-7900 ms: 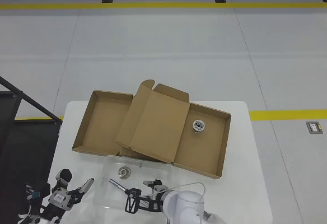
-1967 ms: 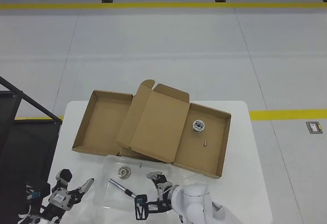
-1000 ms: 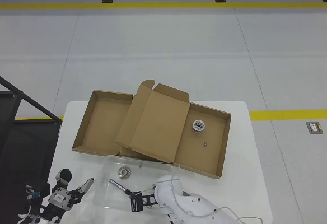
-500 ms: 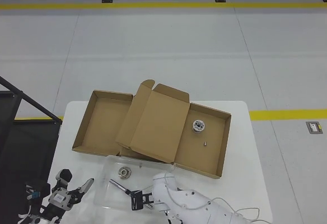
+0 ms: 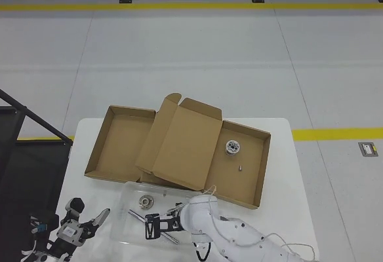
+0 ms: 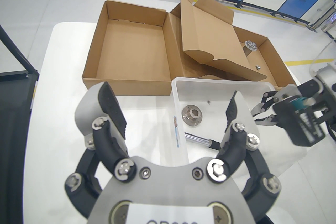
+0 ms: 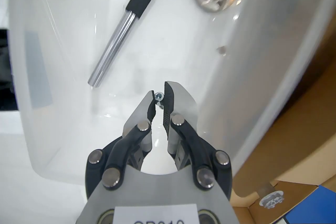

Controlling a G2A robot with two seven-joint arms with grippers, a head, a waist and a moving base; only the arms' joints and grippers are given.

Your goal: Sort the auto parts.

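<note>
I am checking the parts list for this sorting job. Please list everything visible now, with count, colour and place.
table: 1, white, under everything.
cardboard boxes: 2, brown, open, on the table's far half.
clear bin: 1, transparent, in front of the cardboard boxes.
flanged hub: 1, grey metal, in the clear bin.
rod: 1, silver with black band, in the clear bin.
bin screw: 1, silver, on the clear bin's floor.
toothed disc: 1, silver, in the cardboard box on the robot's right.
box screw: 1, silver, same cardboard box.
held screw: 1, silver, in the right gripper.
left gripper: 1, black and silver, open, beside the clear bin.
right gripper: 1, black and silver, shut on the held screw, over the clear bin.
</note>
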